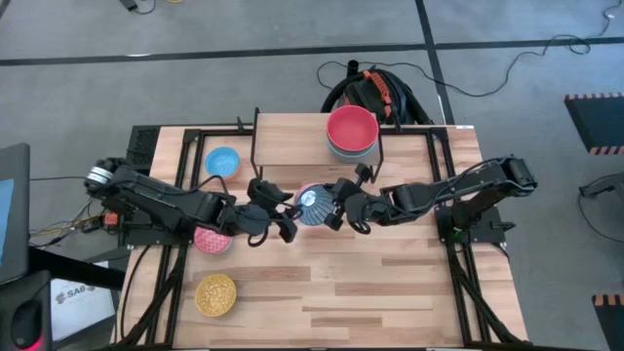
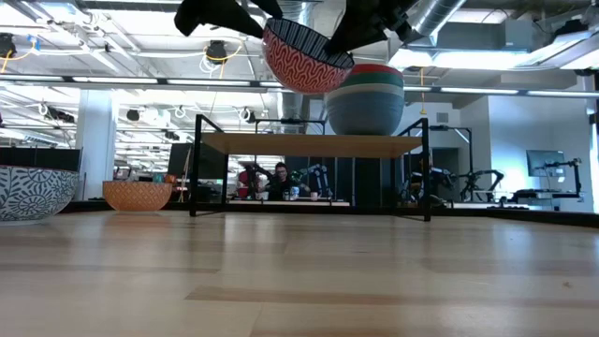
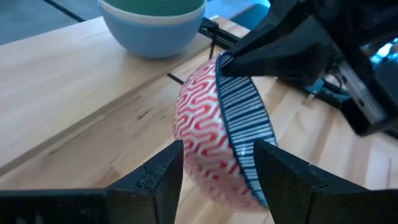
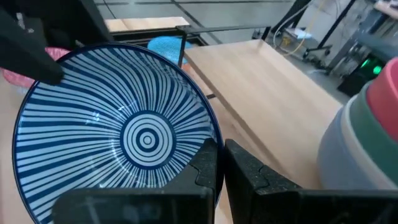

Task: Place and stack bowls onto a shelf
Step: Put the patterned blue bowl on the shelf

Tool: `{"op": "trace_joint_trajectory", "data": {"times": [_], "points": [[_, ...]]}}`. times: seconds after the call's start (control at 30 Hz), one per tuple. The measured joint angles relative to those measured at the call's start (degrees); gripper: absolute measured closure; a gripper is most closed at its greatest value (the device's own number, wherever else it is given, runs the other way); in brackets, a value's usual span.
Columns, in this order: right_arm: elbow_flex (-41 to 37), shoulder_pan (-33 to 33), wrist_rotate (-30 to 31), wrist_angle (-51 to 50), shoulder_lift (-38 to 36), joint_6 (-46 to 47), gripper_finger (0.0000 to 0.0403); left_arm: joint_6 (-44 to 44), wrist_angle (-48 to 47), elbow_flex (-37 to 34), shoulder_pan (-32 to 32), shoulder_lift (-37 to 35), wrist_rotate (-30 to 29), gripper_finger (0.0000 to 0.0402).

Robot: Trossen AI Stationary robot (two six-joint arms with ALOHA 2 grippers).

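Patterned bowl (image 1: 314,204), one: blue-and-white stripes inside, red squiggle outside, held in the air over mid-table, just in front of the shelf (image 1: 292,141), tilted. Right gripper (image 1: 340,208) is pinched shut on its rim; right wrist view shows the two fingers (image 4: 202,168) clamped on the rim edge with the striped inside facing the camera. Left gripper (image 1: 276,218) sits on the bowl's other side, fingers apart; in the left wrist view the fingers (image 3: 163,171) straddle the bowl's lower edge, contact unclear.

Shelf: one, light wood on black legs, at the far side of the table (image 1: 390,283). On it one stack (image 1: 352,134): red on top, green under, light blue at the base. High view gives the red top and edges of the bowls under it; low view shows three layers (image 2: 366,98).

Loose bowls on the table, three in the high view: blue bowl (image 1: 222,162) left of the shelf, pink bowl (image 1: 212,239) under the left arm, yellow bowl (image 1: 215,295) near the front left. Total seen in the high view: seven bowls.

Low view shows the pink bowl's blue-white patterned outside (image 2: 33,192) at the left edge, on the table, and the blue bowl's orange-looking outside (image 2: 138,195) behind it. It also shows the held bowl (image 2: 302,58) above shelf-top height and a person (image 2: 279,180) in the room beyond.
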Motion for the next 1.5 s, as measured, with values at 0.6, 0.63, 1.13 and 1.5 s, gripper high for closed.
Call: {"op": "trace_joint_trajectory", "data": {"times": [0.6,0.63,1.13,1.5], "points": [[0.0,0.5,-3.5,-2.9,3.7,-3.0,0.0364,-3.6,-0.3,0.1,5.9,10.4,3.2,0.0223],[0.0,0.6,-5.2,-3.3,4.8,-0.5,0.0364,-4.7,-0.4,0.1,6.0,11.4,4.3,0.0223],[0.0,2.5,-19.6,-6.9,17.0,15.2,0.0361,-19.9,-4.9,0.0,4.7,23.7,22.8,0.0223],[0.0,2.0,-24.2,-7.0,18.0,14.7,0.0322,-17.9,-6.2,0.0,4.3,25.4,23.9,0.0264]]}}
